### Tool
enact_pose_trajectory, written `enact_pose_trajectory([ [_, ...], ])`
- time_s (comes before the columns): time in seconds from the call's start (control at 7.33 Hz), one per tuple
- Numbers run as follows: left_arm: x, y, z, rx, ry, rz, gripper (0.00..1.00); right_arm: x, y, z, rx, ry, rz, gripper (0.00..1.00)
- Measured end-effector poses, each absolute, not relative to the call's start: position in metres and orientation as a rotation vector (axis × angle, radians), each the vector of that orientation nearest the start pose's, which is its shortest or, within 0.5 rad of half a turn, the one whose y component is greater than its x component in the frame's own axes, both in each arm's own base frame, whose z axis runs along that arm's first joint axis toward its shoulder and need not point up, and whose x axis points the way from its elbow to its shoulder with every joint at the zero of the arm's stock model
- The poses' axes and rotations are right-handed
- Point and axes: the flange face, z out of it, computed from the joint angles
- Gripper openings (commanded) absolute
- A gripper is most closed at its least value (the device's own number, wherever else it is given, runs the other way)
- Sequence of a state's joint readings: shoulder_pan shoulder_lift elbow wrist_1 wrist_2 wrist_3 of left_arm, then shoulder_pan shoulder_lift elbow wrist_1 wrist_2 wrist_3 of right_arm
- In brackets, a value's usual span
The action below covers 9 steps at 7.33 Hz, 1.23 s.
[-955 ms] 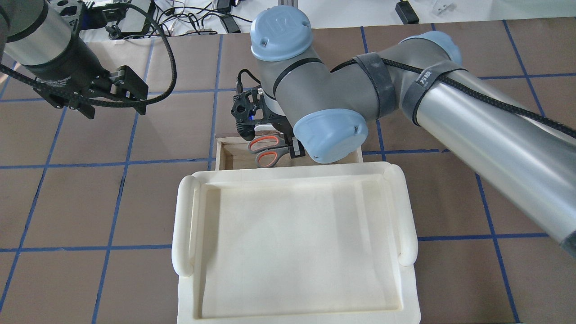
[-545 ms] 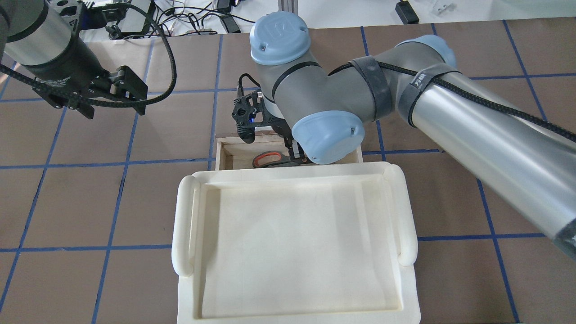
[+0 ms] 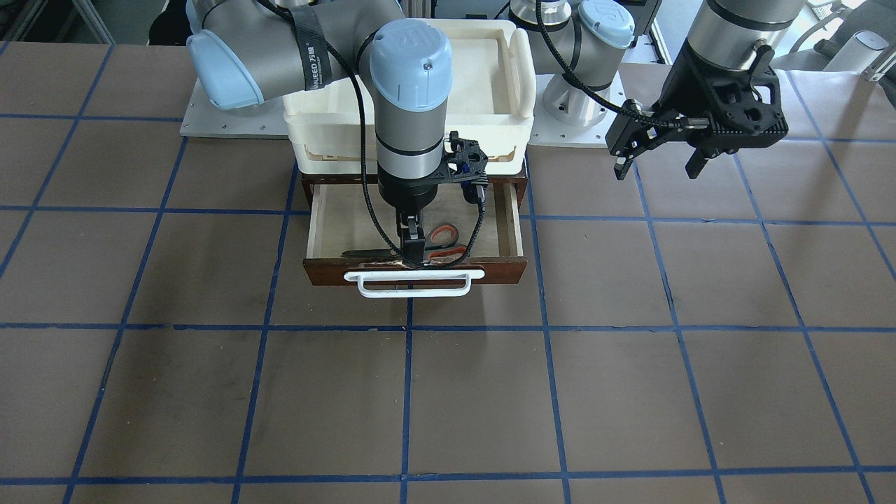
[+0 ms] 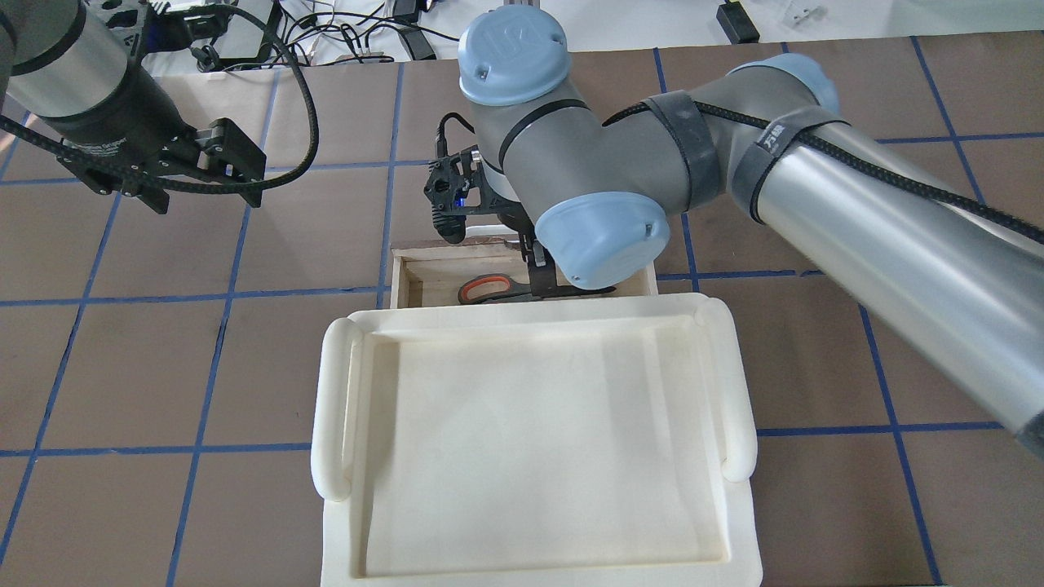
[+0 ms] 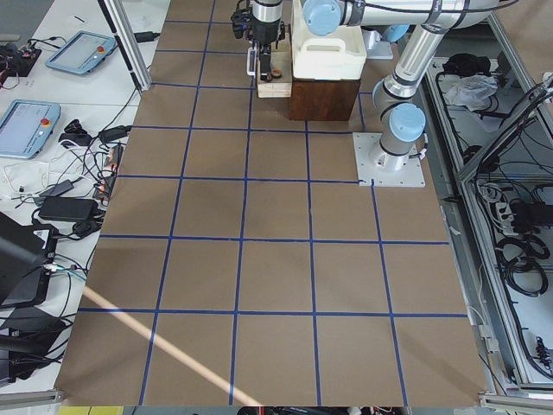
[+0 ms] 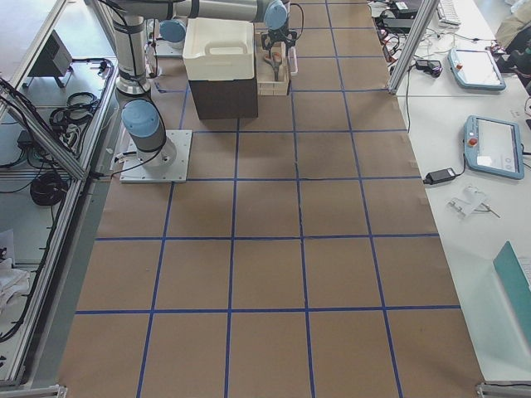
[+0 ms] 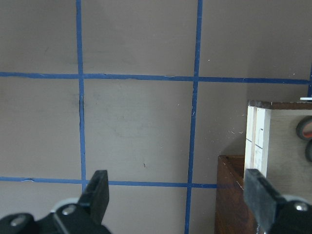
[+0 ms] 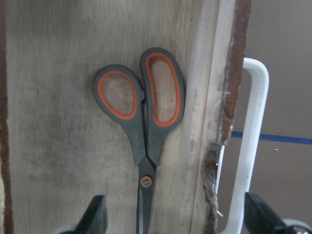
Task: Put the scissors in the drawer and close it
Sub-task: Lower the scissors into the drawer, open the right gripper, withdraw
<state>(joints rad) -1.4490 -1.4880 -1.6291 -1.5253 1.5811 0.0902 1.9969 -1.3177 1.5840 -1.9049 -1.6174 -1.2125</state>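
The scissors [image 8: 146, 122], with grey-black handles lined in orange-red, lie flat on the pale floor of the open dark brown drawer [image 3: 519, 224]. They lie close behind the drawer front, handles toward the robot's left [image 3: 442, 233], and one handle shows in the overhead view [image 4: 487, 287]. My right gripper [image 3: 413, 250] hovers just above the drawer, over the scissors' blades. It is open, with a finger on each side of the blades [image 8: 178, 219], not touching them. The white bar handle [image 3: 413, 283] is on the drawer front. My left gripper [image 3: 656, 164] is open and empty above the table, left of the drawer [image 7: 178, 195].
A cream plastic tray [image 4: 334, 408] sits on top of the dark cabinet that holds the drawer. The tray hides most of the drawer from overhead. Brown table with blue grid lines lies all around. Cables and devices lie past the table's far edge [image 4: 342, 33].
The right gripper lowered the scissors from above the drawer onto its floor and let them go. Since then it has shifted slightly toward the drawer front. The left arm barely moved.
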Motion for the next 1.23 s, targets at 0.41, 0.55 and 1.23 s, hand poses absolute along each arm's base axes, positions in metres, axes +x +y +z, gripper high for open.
enact_pose_trajectory([
  [0.41, -0.072, -0.477, 0.506, -0.041, 3.118, -0.108, 1.0, 0.304, -0.49, 0.448, -1.909, 2.607, -0.266, 1.0],
  [0.55, -0.072, -0.48, 0.506, -0.039, 3.117, -0.105, 1.0, 0.286, -0.489, 0.465, -1.701, 2.741, -0.316, 1.0],
  [1.23, -0.113, -0.524, 0.475, -0.109, 3.135, -0.177, 1.0, 0.157, -0.475, 0.537, -0.66, 3.128, -0.387, 1.0],
])
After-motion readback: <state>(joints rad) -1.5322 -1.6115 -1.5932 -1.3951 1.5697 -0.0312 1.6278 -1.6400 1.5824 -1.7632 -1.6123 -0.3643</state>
